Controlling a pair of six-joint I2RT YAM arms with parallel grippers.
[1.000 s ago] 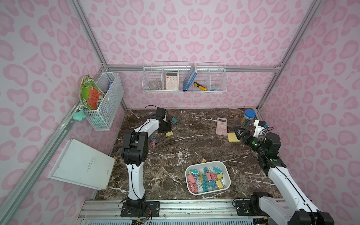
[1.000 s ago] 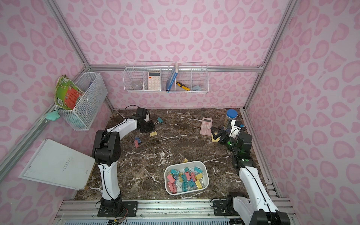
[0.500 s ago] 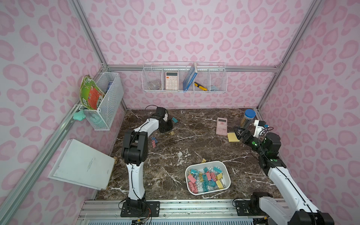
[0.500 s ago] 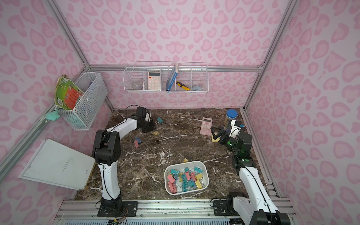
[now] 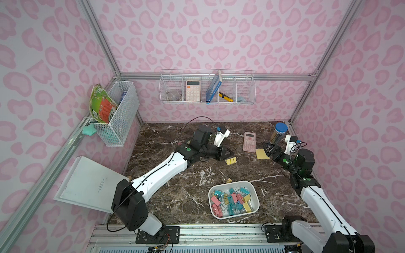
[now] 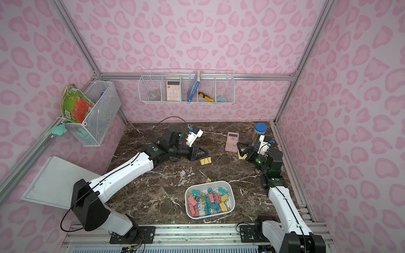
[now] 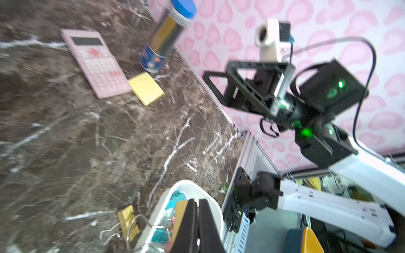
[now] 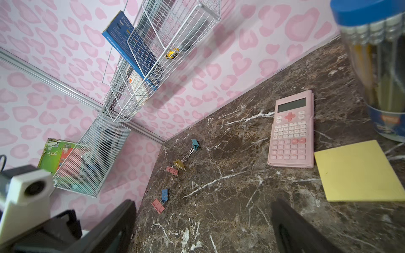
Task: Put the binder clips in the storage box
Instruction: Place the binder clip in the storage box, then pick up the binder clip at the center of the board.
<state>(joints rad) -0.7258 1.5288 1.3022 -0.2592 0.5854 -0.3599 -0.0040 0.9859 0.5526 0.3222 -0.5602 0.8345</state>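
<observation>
My left gripper (image 5: 229,152) is pinched shut beside a yellow clip (image 5: 231,161); blurry wrist view, so can't tell if it snagged a handle, and my right gripper (image 5: 269,148) hangs wide open. Most binder clips (image 5: 232,200) are in the storage box (image 5: 236,215) at the front edge of the counter (image 5: 186,197). Left to go: that yellow one, a small yellow clip (image 5: 229,180) just beside the box, five loose clips (image 8: 172,170) toward the back left corner.

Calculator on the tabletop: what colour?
The calculator is pink; it shows best in the right wrist view.
</observation>
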